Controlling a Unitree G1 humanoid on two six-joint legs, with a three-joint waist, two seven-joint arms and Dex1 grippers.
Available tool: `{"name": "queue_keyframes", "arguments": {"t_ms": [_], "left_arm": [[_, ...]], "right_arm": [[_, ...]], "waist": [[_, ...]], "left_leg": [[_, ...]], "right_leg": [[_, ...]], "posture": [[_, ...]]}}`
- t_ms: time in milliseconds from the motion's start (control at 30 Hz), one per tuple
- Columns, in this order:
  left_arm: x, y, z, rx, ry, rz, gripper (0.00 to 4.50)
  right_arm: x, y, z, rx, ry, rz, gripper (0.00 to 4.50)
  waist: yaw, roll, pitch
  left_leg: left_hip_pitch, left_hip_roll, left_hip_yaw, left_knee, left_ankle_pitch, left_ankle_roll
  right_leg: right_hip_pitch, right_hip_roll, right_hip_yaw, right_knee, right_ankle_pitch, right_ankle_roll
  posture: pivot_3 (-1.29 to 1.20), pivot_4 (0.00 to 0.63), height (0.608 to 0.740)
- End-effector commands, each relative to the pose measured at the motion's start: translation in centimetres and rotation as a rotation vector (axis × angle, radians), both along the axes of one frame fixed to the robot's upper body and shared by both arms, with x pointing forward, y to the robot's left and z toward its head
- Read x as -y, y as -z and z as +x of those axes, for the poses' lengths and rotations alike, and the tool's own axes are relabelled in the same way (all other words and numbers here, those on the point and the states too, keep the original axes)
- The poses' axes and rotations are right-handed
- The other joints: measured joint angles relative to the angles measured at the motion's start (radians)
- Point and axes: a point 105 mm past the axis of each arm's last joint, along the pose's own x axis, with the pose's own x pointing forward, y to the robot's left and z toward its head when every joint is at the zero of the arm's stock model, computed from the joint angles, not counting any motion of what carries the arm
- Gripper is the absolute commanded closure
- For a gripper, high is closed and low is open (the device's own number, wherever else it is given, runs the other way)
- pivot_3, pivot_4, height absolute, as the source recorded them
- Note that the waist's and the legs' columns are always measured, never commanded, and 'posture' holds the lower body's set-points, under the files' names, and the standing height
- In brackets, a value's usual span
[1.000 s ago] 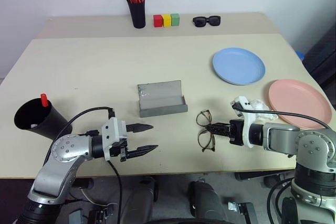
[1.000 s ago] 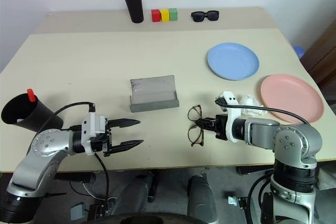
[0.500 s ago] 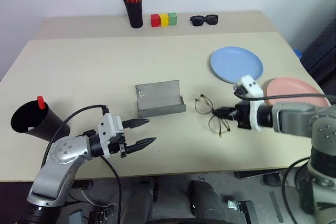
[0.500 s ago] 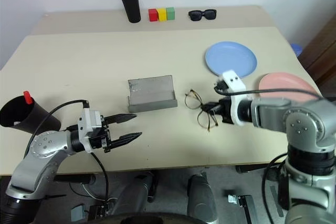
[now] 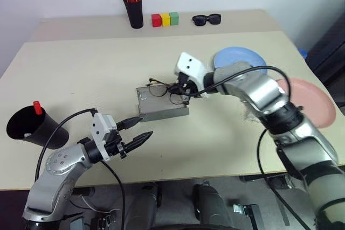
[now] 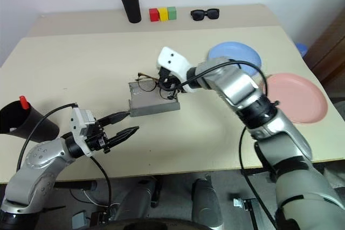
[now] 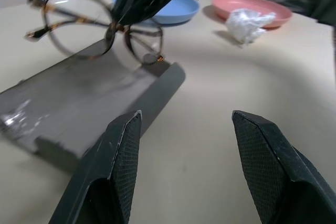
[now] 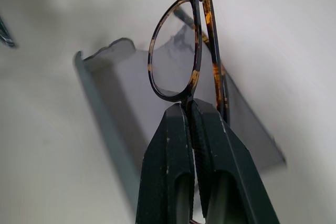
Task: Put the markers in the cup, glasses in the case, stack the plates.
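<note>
Jaws, glasses [image 5: 164,89] over open case [image 5: 161,106]

The right gripper [image 8: 190,109] has carried the glasses [image 5: 164,90], pinched in its tips, up over the open case [image 5: 161,104].

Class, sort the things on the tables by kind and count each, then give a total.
Plates: 2, blue, pink
Eyewear: 2, glasses, sunglasses
Black cups: 2, cup, pen holder
Blocks: 3
Case: 1
Crumpled wrapper: 1
Total: 11
</note>
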Motion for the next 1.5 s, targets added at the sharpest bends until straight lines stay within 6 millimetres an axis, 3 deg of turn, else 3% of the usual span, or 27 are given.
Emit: {"name": "queue_keyframes", "arguments": {"t_ms": [33,200,300,700,800,1000,1133,1233,1367,1500], "left_arm": [[-0.1,-1.6,-0.3,0.050,-0.027,-0.018,1.67],[-0.1,-1.7,-0.6,0.042,-0.046,-0.014,1.67],[-0.2,-1.5,-0.6,0.038,-0.051,-0.008,1.67],[-0.5,-1.0,-0.2,0.026,-0.048,0.003,1.67],[-0.5,-0.9,-0.2,0.027,-0.054,0.006,1.67],[-0.4,-0.9,0.0,0.023,-0.078,0.005,1.67],[-0.7,-1.3,1.6,-0.007,-0.158,-0.031,1.67],[-1.0,-2.3,4.2,-0.043,-0.265,-0.076,2.54],[-0.8,-3.4,7.1,-0.041,-0.374,-0.075,4.45],[0.2,-4.4,9.8,-0.054,-0.429,-0.083,4.49]], "right_arm": [[-1.2,-0.9,0.5,0.073,-0.061,-0.012,4.46],[-1.3,0.6,0.7,0.070,-0.087,-0.049,4.46],[-0.3,1.7,0.0,0.062,-0.136,-0.116,4.46],[0.3,3.0,-0.7,0.017,-0.194,-0.172,4.46],[0.1,2.9,-0.6,0.018,-0.191,-0.161,3.59],[-0.1,1.2,-0.7,0.060,-0.202,-0.105,0.74],[0.8,-0.4,-0.7,0.114,-0.172,-0.049,0.74],[2.4,-1.5,-1.3,0.159,-0.134,-0.006,0.69],[3.9,-1.7,-2.7,0.177,-0.101,0.018,0.69],[5.1,-1.6,-3.8,0.174,-0.058,0.033,0.69]], "waist": [[0.002,0.000,0.000],[0.000,0.000,0.000],[0.001,0.000,0.000],[-0.002,0.000,0.000],[-0.002,0.000,0.000],[-0.002,0.000,0.000],[0.002,0.000,0.000],[0.015,0.000,0.000],[0.019,-0.001,0.000],[0.020,-0.001,0.000]], "left_leg": [[0.000,0.000,0.000,0.000,0.000,0.000],[0.001,0.000,0.000,0.000,0.000,-0.001],[0.001,-0.003,0.002,0.000,0.000,-0.001],[0.001,-0.004,0.002,0.000,0.000,-0.001],[0.001,-0.004,0.002,0.000,0.000,-0.002],[0.001,-0.004,0.002,0.000,0.000,-0.002],[0.001,-0.004,0.001,0.000,0.000,-0.002],[0.001,-0.006,-0.002,0.001,0.001,-0.002],[0.001,-0.007,-0.002,0.003,0.001,-0.002],[0.002,-0.007,-0.002,0.003,0.002,-0.002]], "right_leg": [[0.000,0.000,0.000,0.000,0.000,0.000],[0.000,0.000,0.000,0.002,0.000,0.000],[-0.001,0.001,0.000,0.003,0.000,0.000],[-0.001,0.001,0.000,0.004,0.000,0.000],[-0.001,0.001,0.000,0.004,0.000,0.000],[-0.001,0.001,0.000,0.004,0.000,0.000],[-0.001,0.001,0.000,0.005,0.000,0.000],[-0.001,0.000,0.000,0.007,0.001,0.003],[0.000,-0.001,0.000,0.010,0.002,0.004],[-0.001,0.000,-0.001,0.013,0.001,0.005]], "posture": [[0.00,0.150,0.740],[0.00,0.150,0.740],[0.00,0.150,0.740],[0.00,0.150,0.740],[0.00,0.150,0.740],[0.00,0.150,0.740],[0.00,0.150,0.740],[0.00,0.150,0.740],[0.00,0.150,0.740],[0.00,0.150,0.740]]}}
